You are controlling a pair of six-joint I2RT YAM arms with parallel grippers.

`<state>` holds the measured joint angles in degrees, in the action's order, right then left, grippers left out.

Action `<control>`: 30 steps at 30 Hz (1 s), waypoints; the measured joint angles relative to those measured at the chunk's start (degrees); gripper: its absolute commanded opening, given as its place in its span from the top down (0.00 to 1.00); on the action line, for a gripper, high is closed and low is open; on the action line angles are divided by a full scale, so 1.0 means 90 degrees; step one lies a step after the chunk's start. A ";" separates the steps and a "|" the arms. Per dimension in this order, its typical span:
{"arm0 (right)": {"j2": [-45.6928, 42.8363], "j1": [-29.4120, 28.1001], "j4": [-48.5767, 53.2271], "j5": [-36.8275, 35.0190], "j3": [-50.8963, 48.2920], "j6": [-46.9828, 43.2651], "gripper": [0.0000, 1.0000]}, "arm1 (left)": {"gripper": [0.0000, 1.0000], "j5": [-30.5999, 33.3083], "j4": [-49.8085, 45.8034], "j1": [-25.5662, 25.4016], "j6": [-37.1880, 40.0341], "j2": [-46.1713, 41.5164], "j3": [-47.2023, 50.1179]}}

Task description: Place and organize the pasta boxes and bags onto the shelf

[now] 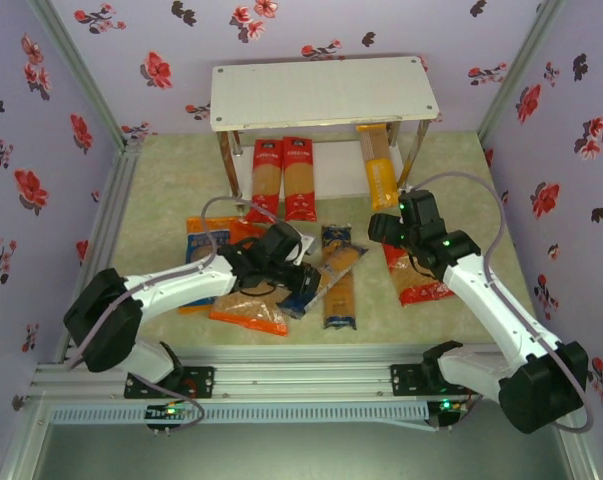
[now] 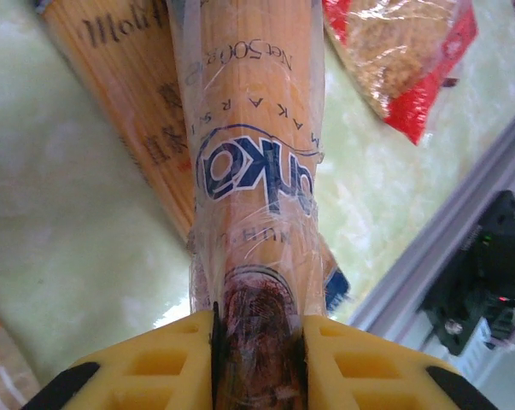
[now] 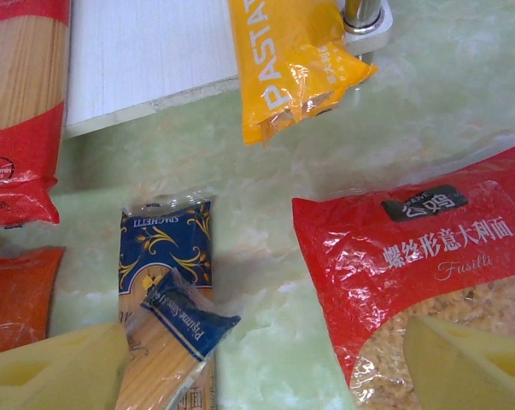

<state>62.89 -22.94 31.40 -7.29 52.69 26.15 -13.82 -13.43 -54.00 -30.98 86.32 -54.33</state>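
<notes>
While left fingers (image 2: 146,367) pinch end of tan-and-blue spaghetti pack (image 2: 248,171), right fingers (image 3: 471,359) spread wide above red bag (image 3: 411,248).

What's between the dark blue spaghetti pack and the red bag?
Bare green tabletop, seen in the right wrist view; the dark blue spaghetti pack and the red bag lie apart.

You have pale green marbled tabletop (image 1: 161,170) mid-frame; lilac walls (image 1: 41,120), red flower print, left, right, top; aluminium rails (image 1: 301,375) along bottom edge.
</notes>
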 measured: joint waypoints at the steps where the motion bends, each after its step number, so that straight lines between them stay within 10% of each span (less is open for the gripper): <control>1: 0.0012 0.0000 -0.0002 0.0000 0.0000 0.0002 0.16 | 1.00 0.0051 -0.0012 -0.0015 0.0083 0.0131 -0.0051; 5: 0.0058 0.0000 0.0000 0.0000 0.0002 0.0000 0.16 | 0.98 0.0134 0.0007 -0.0107 0.0308 0.0704 -0.0357; 17: 0.0061 0.0000 0.0002 -0.0002 0.0002 0.0000 0.15 | 0.42 -0.0425 0.0114 -0.0136 0.0602 0.1537 -0.0573; 30: 0.0061 0.0000 0.0024 -0.0022 0.0002 0.0002 0.15 | 0.25 -0.0850 0.0102 -0.0233 0.0755 0.1819 -0.0605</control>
<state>63.44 -22.94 31.62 -7.49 52.71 26.17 -21.47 -12.51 -56.10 -24.18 102.69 -59.77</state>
